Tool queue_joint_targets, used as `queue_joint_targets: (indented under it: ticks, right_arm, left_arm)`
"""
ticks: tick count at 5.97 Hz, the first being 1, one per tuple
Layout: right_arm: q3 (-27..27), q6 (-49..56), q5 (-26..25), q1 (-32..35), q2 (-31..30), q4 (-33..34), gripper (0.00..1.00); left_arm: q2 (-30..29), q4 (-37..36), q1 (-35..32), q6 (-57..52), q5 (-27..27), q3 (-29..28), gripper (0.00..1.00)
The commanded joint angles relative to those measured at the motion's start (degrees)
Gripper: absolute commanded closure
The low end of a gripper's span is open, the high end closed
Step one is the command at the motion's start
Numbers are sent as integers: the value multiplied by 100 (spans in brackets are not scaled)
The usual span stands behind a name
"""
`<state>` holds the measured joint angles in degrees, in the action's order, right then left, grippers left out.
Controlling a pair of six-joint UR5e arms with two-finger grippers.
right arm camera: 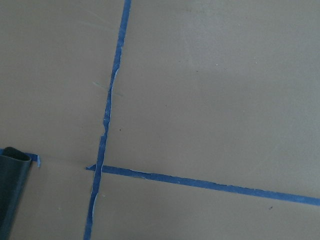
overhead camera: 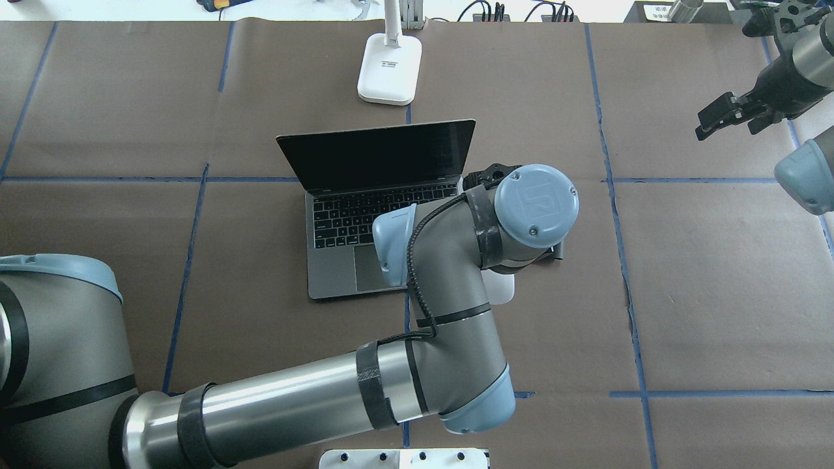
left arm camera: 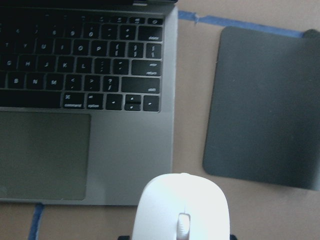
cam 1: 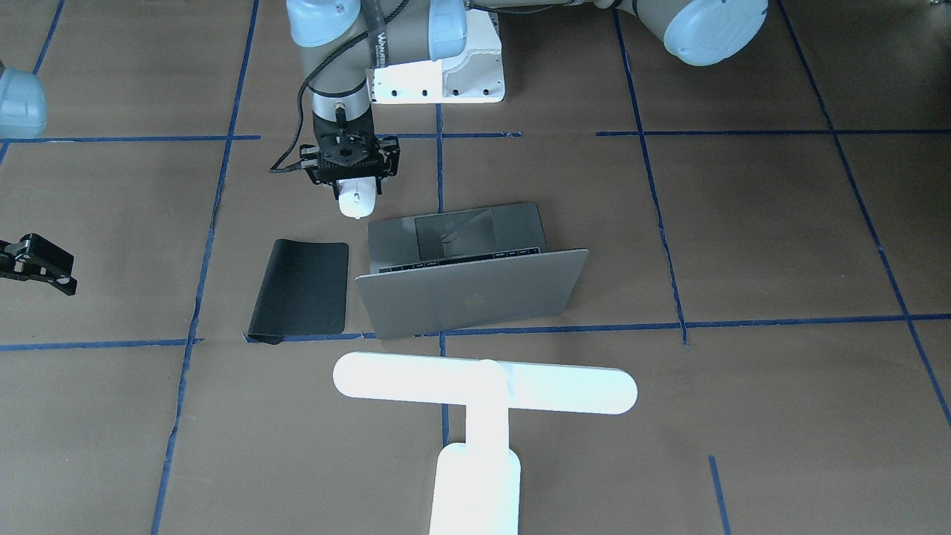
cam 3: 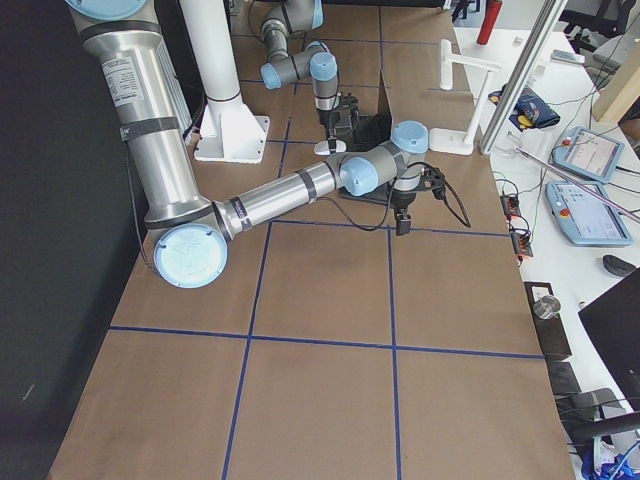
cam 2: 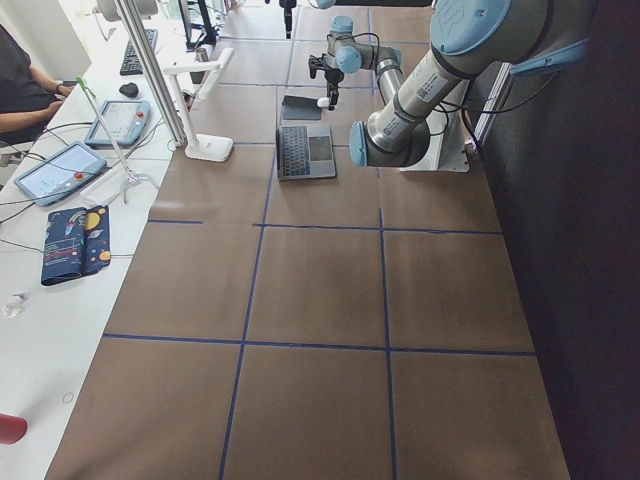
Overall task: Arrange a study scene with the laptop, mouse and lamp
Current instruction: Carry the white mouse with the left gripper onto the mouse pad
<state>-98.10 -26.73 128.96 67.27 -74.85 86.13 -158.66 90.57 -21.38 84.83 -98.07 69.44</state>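
Note:
The laptop [cam 1: 475, 293] stands open mid-table, screen dark [overhead camera: 378, 156], keys and trackpad in the left wrist view [left arm camera: 75, 100]. My left arm reaches across it. My left gripper [cam 1: 354, 187] is shut on the white mouse [cam 1: 355, 200] and holds it well above the table by the laptop's front corner, short of the black mat [cam 1: 301, 286]. The mouse fills the bottom of the left wrist view [left arm camera: 182, 210], and an edge shows under the arm [overhead camera: 503, 290]. The white lamp [cam 1: 483, 390] stands behind the laptop, its base [overhead camera: 389, 68] on the table. My right gripper [overhead camera: 707, 127] is open, empty and far off.
The black mat [left arm camera: 265, 105] lies flat right of the laptop; one curled corner shows in the right wrist view [right arm camera: 10, 190]. The white pedestal [cam 1: 438, 78] with bolt holes stands at the robot's edge. Blue tape lines cross the brown tabletop. Tablets and cables lie along the operators' side [cam 2: 70, 170].

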Motion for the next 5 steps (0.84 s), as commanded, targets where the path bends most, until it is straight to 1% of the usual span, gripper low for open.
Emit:
queue_joint_targets:
  ticks: [1, 2, 3, 4, 5]
  right_arm:
    - [-25, -16, 24, -3, -3, 0, 0]
    - [-25, -16, 41, -3, -3, 0, 0]
    - [-34, -16, 50, -3, 6, 0, 0]
    - [-34, -16, 68, -3, 6, 0, 0]
    - [-43, -16, 68, -3, 6, 0, 0]
  left_arm:
    - [-585, 758, -103, 7, -2, -1139, 91]
    - [-657, 934, -130, -19, -2, -1308, 91]
    - [-701, 1641, -156, -28, -2, -1832, 91]
    - [-780, 1935, -200, -28, -2, -2185, 91]
    - [-781, 2025, -235, -28, 7, -2197, 91]
